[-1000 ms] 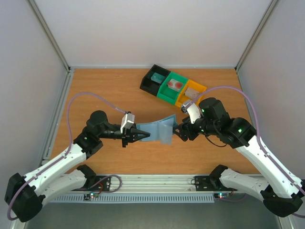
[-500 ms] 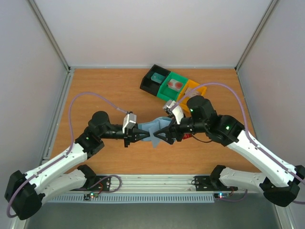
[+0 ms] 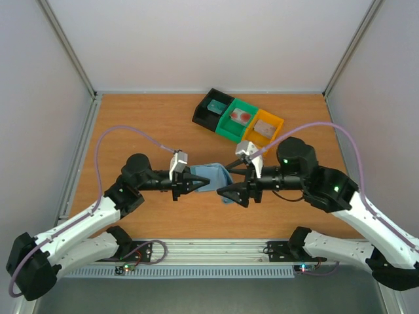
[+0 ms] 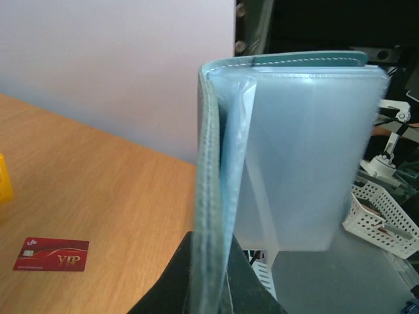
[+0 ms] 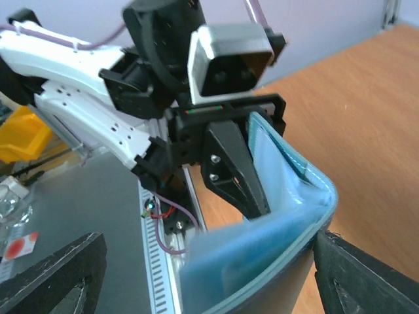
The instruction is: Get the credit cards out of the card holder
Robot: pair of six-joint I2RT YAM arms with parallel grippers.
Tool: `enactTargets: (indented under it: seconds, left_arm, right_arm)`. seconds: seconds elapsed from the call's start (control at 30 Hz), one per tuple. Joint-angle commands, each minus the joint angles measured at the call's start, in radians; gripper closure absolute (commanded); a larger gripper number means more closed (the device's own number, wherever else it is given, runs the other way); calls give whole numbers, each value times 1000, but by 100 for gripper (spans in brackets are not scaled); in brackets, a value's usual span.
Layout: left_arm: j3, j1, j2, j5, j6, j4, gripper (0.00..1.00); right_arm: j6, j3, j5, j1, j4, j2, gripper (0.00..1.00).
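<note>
Right gripper has released; jaws spread wide, holder loose between them, partly open. Left gripper clenched on holder edge. Red card out, on table beyond left jaws. Judgement: re-grip needed to open pockets further.

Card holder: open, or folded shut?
Partly open: card holder, pinched in left gripper, shows clear sleeves gaping from its blue cover.

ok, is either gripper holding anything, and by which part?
Left gripper is shut on the card holder, pinching one edge of its cover. Right gripper is open, fingers either side of it, gripping nothing.
</note>
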Motion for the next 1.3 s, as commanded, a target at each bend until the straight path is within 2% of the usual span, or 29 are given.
enactTargets:
  seconds: [0.0, 0.23, 0.33, 0.4, 0.43, 0.47, 0.53, 0.6, 0.67, 0.77, 0.9, 1.03, 1.07, 1.17, 1.2, 1.23, 1.27]
  left_arm:
    - [-6, -6, -1, -12, -51, 63, 100]
    - [5, -6, 2, -12, -105, 65, 100]
    - [9, -6, 12, -49, -108, 37, 100]
    - [13, 2, 35, -144, -168, -76, 100]
    - [8, 20, 60, -144, -216, -140, 100]
    - [-7, 49, 99, -103, -297, -186, 100]
    - [-42, 118, 187, -12, -345, -270, 100]
    - [-41, 177, 278, 16, -280, -426, 100]
    - [-47, 201, 349, 60, -247, -493, 100]
    - [-80, 203, 425, 104, -317, -408, 100]
    - [-118, 203, 495, 77, -360, -360, 100]
    - [-148, 203, 517, -51, -358, -411, 97]
    - [-149, 203, 508, -71, -361, -428, 85]
    - [-137, 203, 458, -134, -352, -511, 32]
    - [-130, 203, 438, -165, -347, -548, 20]
    - [-122, 203, 413, -199, -339, -588, 4]
    - [-98, 203, 387, -249, -327, -647, 1]
  right_arm:
    - [-4, 19, 29, 11, 15, -59, 13]
    - [-10, 29, 204, 11, -60, -125, 12]
    - [-12, 30, 289, 11, -85, -159, 9]
    - [1, 22, 383, 11, -90, -193, 5]
    - [13, 13, 439, 11, -89, -204, 4]
    - [26, 4, 501, 11, -91, -210, 4]
    - [49, -3, 574, 11, -121, -196, 4]
    - [60, 10, 591, 11, -172, -159, 4]
    - [72, 23, 589, 11, -212, -116, 4]
    - [89, 20, 599, 11, -237, -76, 4]
    - [105, -10, 590, 11, -223, -46, 4]
    - [107, -16, 587, 11, -230, -17, 3]
    - [109, -16, 589, 11, -233, -15, 2]
    - [120, -23, 618, 9, -233, -15, 1]
    - [131, -26, 645, 4, -235, -14, 2]
    - [142, -27, 667, -11, -240, -10, 1]
    - [154, -28, 678, -36, -244, -4, 2]
